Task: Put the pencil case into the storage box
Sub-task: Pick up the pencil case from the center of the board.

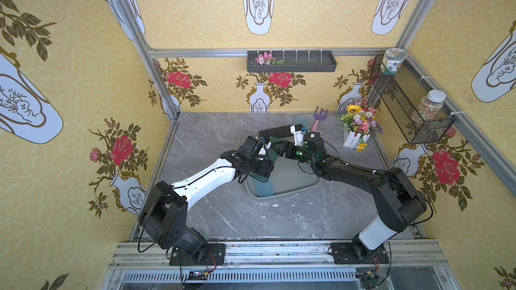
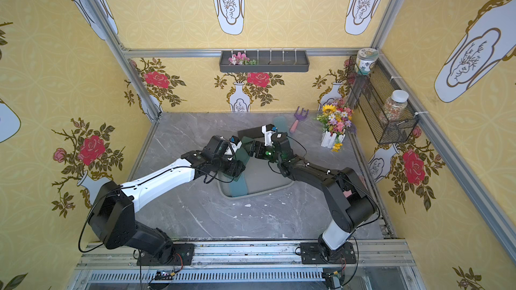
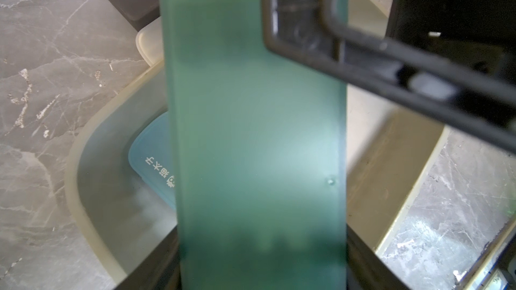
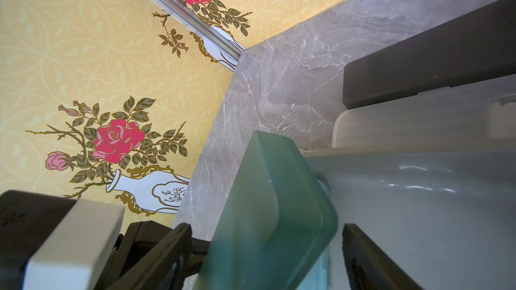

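Observation:
A frosted green pencil case (image 3: 257, 135) hangs tilted above the grey-green storage box (image 1: 293, 184). My left gripper (image 3: 262, 260) is shut on its near end, a black finger against each side. My right gripper (image 4: 268, 246) is open around the far end (image 4: 273, 205), with a gap on both sides. In both top views the two grippers (image 1: 262, 168) (image 1: 279, 147) meet over the box's back left part, the case (image 2: 245, 143) between them. A blue pencil case (image 3: 148, 163) lies inside the box (image 3: 75, 163) by its left wall.
A black case (image 1: 275, 131) and a whitish one (image 3: 148, 43) lie just behind the box. Further back are a teal case (image 1: 300, 121) and a purple rake (image 1: 318, 118). A flower pot (image 1: 357, 126) stands at the back right.

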Robot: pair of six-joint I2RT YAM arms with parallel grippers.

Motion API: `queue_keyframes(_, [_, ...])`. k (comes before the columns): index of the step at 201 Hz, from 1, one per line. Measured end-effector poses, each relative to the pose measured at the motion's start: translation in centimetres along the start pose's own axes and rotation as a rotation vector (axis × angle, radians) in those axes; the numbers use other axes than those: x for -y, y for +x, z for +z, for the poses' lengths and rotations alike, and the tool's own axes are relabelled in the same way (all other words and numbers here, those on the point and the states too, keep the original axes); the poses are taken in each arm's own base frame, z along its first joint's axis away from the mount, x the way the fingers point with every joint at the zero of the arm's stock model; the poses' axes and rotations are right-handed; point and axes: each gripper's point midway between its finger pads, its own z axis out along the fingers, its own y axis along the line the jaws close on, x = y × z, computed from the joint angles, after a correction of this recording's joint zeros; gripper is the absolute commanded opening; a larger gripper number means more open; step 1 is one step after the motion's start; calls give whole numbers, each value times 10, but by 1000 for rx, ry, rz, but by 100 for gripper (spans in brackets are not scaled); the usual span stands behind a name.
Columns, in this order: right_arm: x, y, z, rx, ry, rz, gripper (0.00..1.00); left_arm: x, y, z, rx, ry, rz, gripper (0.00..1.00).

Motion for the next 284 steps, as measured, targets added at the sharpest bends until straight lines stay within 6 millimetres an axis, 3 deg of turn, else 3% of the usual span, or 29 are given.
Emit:
queue_keyframes(26, [0, 0, 0, 0, 0, 0, 86, 1, 0, 0, 0, 1, 1, 72])
queue_keyframes(62, [1, 1, 5, -1, -4, 3, 68, 2, 0, 0, -1, 3, 4, 72])
queue_keyframes(152, [-1, 3, 11, -6, -8, 22, 46, 3, -1, 0, 4, 5, -5, 72])
queue_keyframes(233, [-12, -3, 11, 12, -56, 20, 38, 2, -1, 2, 8, -9, -21, 73])
queue_keyframes(272, [-11, -2, 11, 13, -58, 27, 38, 3, 0, 3, 8, -8, -19, 80])
queue_keyframes(284, [-9, -2, 11, 18, -46, 24, 38, 6, -1, 3, 11, 0, -9, 87])
